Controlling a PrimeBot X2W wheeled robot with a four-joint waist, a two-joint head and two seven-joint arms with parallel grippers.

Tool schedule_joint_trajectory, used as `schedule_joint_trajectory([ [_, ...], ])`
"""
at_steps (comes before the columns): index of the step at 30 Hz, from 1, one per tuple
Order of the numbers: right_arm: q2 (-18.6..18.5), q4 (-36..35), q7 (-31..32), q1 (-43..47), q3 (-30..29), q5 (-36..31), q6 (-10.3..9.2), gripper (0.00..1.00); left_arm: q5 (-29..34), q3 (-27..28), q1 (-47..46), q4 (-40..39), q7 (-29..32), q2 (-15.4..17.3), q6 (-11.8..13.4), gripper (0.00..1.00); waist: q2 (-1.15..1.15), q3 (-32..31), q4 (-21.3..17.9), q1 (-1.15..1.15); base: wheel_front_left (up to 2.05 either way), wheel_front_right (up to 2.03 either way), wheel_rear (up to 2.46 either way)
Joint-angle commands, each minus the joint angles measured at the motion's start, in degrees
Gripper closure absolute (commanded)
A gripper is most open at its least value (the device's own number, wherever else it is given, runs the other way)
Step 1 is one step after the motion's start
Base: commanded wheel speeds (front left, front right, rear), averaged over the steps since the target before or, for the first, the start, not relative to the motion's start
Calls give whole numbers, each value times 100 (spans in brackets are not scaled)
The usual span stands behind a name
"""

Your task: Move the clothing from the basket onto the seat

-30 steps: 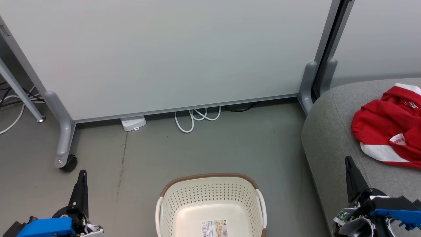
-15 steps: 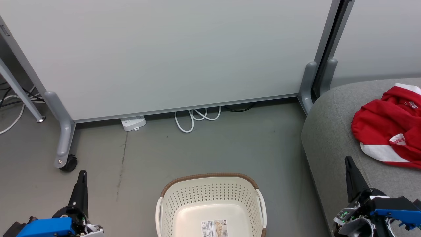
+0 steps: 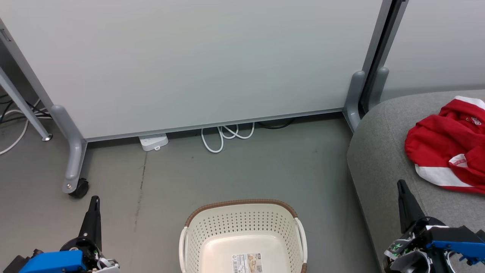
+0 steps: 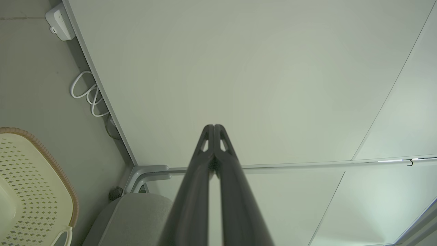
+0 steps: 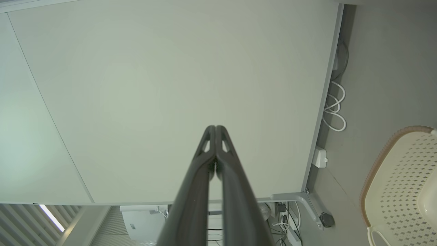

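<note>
The red clothing [image 3: 451, 146] with white stripe panels lies crumpled on the grey seat [image 3: 382, 151] at the right edge of the head view. On the floor at the bottom centre stands the cream perforated basket [image 3: 242, 227], with just a label on its bottom. My left gripper [image 3: 94, 201] is at the lower left, shut and holding nothing, well left of the basket. Over the seat's front edge my right gripper [image 3: 401, 185] is shut with nothing in it, below the clothing. Both wrist views show the fingertips [image 4: 214, 127] [image 5: 215, 128] pressed together against a pale panel.
A pale partition panel [image 3: 197, 60] on grey wheeled feet [image 3: 74, 167] stands behind the basket. A white power strip [image 3: 153, 141] and a coiled white cable [image 3: 225, 136] lie at its base. A grey table leg [image 3: 22, 106] slants at the far left.
</note>
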Motion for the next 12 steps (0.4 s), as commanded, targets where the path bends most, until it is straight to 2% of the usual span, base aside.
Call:
schedule_joint_trajectory([
  [1, -26, 7, 10, -63, 6, 22, 0, 100, 18, 33, -68, -16, 35, 19, -35, 100, 0, 0, 0, 0, 0, 0, 0],
  [12, -25, 7, 10, -63, 8, 22, 0, 100, 17, 40, -69, -16, 33, 13, -35, 100, 0, 0, 0, 0, 0, 0, 0],
])
